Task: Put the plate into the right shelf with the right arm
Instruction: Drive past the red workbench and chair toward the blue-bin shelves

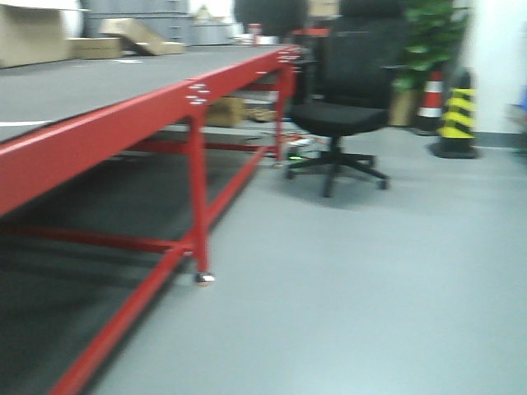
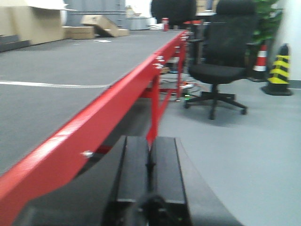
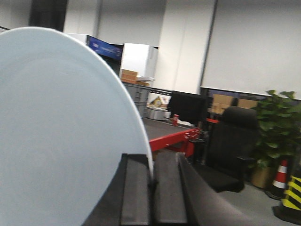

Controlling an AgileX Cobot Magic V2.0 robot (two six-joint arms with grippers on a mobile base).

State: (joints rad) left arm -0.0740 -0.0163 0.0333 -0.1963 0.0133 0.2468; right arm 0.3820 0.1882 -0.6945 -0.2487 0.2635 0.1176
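Note:
The plate (image 3: 61, 127) fills the left of the right wrist view, showing its pale bluish-white face, held upright on edge. My right gripper (image 3: 151, 162) is shut on the plate's rim, the rim pinched between the two black fingers. My left gripper (image 2: 149, 143) is shut and empty, its fingers pressed together beside the red frame of the table (image 2: 108, 108). The right shelf of stainless steel with blue bins just shows at the right edge of the front view. Neither gripper shows in the front view.
A long red-framed table with a grey top (image 1: 123, 99) runs along the left. A black office chair (image 1: 350, 99) stands past its end. Traffic cones (image 1: 457, 111) and a plant (image 1: 432, 37) stand at the right wall. Cardboard boxes (image 1: 140, 37) lie at the back.

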